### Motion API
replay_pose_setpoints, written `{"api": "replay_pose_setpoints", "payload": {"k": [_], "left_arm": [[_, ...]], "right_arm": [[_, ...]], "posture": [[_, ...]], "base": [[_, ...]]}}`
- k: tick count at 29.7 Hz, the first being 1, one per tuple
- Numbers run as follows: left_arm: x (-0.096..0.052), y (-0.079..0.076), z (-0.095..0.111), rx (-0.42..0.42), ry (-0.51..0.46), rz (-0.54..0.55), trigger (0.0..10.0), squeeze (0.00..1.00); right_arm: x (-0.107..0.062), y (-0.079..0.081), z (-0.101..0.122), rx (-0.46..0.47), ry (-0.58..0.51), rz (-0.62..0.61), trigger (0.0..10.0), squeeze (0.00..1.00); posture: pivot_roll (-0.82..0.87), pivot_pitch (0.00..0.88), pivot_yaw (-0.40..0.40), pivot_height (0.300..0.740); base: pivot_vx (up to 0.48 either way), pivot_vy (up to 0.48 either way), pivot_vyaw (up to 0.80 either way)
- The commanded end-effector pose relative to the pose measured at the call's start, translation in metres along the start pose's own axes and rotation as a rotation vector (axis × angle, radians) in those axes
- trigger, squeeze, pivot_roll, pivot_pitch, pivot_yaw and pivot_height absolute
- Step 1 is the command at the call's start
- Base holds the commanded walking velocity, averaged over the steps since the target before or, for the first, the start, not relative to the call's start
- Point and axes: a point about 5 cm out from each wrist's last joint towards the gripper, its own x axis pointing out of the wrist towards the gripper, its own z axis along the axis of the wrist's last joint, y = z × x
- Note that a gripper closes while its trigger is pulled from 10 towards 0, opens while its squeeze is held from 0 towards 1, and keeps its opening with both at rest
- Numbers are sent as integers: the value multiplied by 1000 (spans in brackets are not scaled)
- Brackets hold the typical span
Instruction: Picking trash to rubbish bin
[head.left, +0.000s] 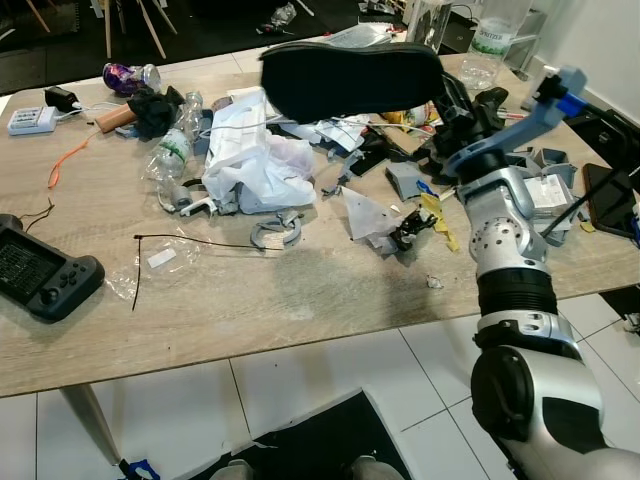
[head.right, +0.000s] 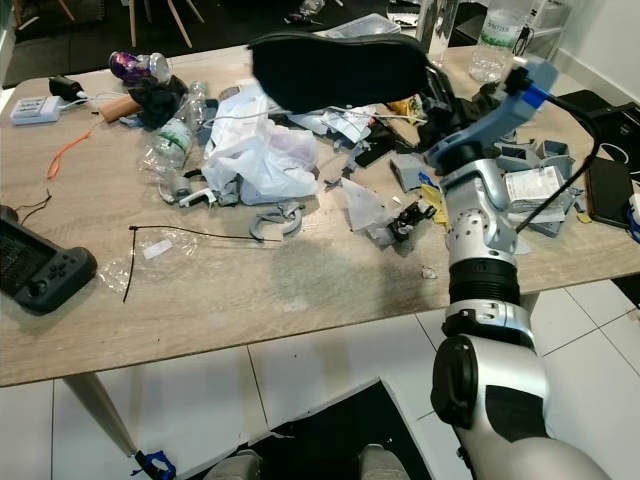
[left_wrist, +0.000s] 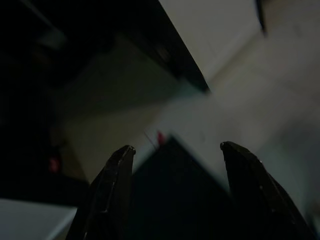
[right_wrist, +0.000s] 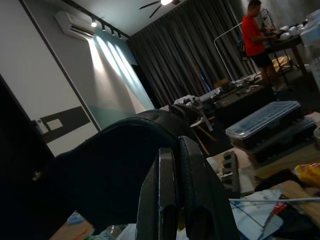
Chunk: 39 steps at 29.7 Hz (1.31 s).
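My right gripper (right_wrist: 177, 145) is shut on the edge of a large black floppy pad (head.left: 350, 80), which it holds up in the air above the back of the wooden table (head.left: 300, 290). The right arm (head.left: 505, 260) reaches up from the lower right to it. Below the pad lies a heap of trash: a white plastic bag (head.left: 255, 160), a crushed clear bottle (head.left: 172, 150), torn paper and wrappers (head.left: 375, 220). My left gripper (left_wrist: 177, 147) hangs open in shade over the floor, nothing between its fingers.
A black game controller (head.left: 40, 265) lies at the table's left edge, with a thin black cable (head.left: 200, 240) in the middle. A water bottle (head.left: 490, 45) stands at the back right. White tiled floor (head.left: 330, 390) lies in front. A person in red (right_wrist: 255, 35) stands far off.
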Motion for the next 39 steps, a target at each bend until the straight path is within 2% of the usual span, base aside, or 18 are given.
{"api": "replay_pose_setpoints", "payload": {"k": [1, 4, 5, 7, 8, 11, 16, 22, 23, 24, 25, 26, 30, 31, 32, 35, 36, 39], "left_arm": [[10, 11, 31, -155, -51, 76, 10000, 0], [11, 5, 46, -260, -74, 28, 10000, 0], [9, -10, 69, -394, -125, -110, 10000, 0], [5, -22, 86, -451, -179, -219, 10000, 0], [-8, -47, 119, -556, -273, -417, 10000, 0], [-18, -59, 145, -671, -331, -525, 10000, 0], [-24, -64, 161, -733, -372, -603, 10000, 0], [-52, -89, 192, -916, -465, -968, 10000, 0], [-65, -100, 195, -950, -491, -1141, 10000, 0], [-65, -100, 195, -950, -491, -1141, 10000, 0], [-80, -110, 195, -966, -511, -1288, 10000, 137], [-94, -118, 193, -977, -525, -1418, 10000, 1000], [-108, -125, 190, -971, -538, -1544, 10000, 1000], [-143, -137, 179, -996, -525, -1857, 10000, 1000], [-143, -137, 179, -996, -525, -1857, 10000, 1000], [-183, -141, 167, -1046, -508, -2141, 10000, 1000], [-192, -143, 165, -1074, -494, -2187, 10000, 0], [-211, -144, 162, -1150, -466, -2278, 10000, 0]], "right_arm": [[-2, 6, 5, 38, -32, 53, 0, 0], [-3, 10, 6, 56, -36, 80, 0, 0], [-5, 15, 7, 98, -42, 124, 0, 0], [-5, 19, 8, 133, -50, 156, 0, 0], [-7, 25, 11, 188, -67, 207, 0, 0], [-8, 29, 13, 234, -90, 231, 0, 0], [-7, 32, 14, 251, -98, 245, 0, 0], [-9, 38, 15, 274, -95, 272, 0, 0], [-10, 39, 16, 287, -93, 277, 0, 0], [-10, 39, 16, 287, -93, 277, 0, 0], [-10, 40, 16, 291, -94, 279, 0, 0], [-10, 40, 16, 294, -95, 280, 0, 0], [-9, 40, 17, 298, -96, 281, 0, 0], [-9, 42, 19, 320, -107, 292, 0, 0], [-9, 42, 19, 320, -107, 292, 0, 0], [-9, 44, 22, 363, -127, 306, 0, 0], [-9, 45, 23, 381, -136, 310, 0, 0], [-10, 46, 26, 412, -154, 319, 0, 0]], "posture": [[2, 121, 7, 740], [2, 121, 7, 740], [-1, 128, 11, 740], [-1, 128, 11, 740], [-1, 128, 11, 740], [-3, 128, 8, 740], [-3, 128, 8, 740], [-8, 130, 9, 740], [-8, 130, 9, 740], [-8, 130, 9, 740], [1, 129, 4, 740], [1, 129, 4, 740], [1, 129, 4, 740], [1, 129, 4, 740], [1, 129, 4, 740], [-6, 127, 2, 740], [-6, 127, 2, 740], [-6, 127, 2, 740]], "base": [[0, 0, 0], [0, 0, 0], [0, 0, 0], [0, 0, 0], [0, 0, 0], [0, 0, 0], [0, 0, 0], [0, 0, 0], [0, 0, 0], [0, 0, 0], [0, 0, 0], [0, 0, 0], [0, 0, 0], [0, 0, 0], [0, 0, 0], [0, 0, 0], [0, 0, 0], [0, 0, 0]]}}
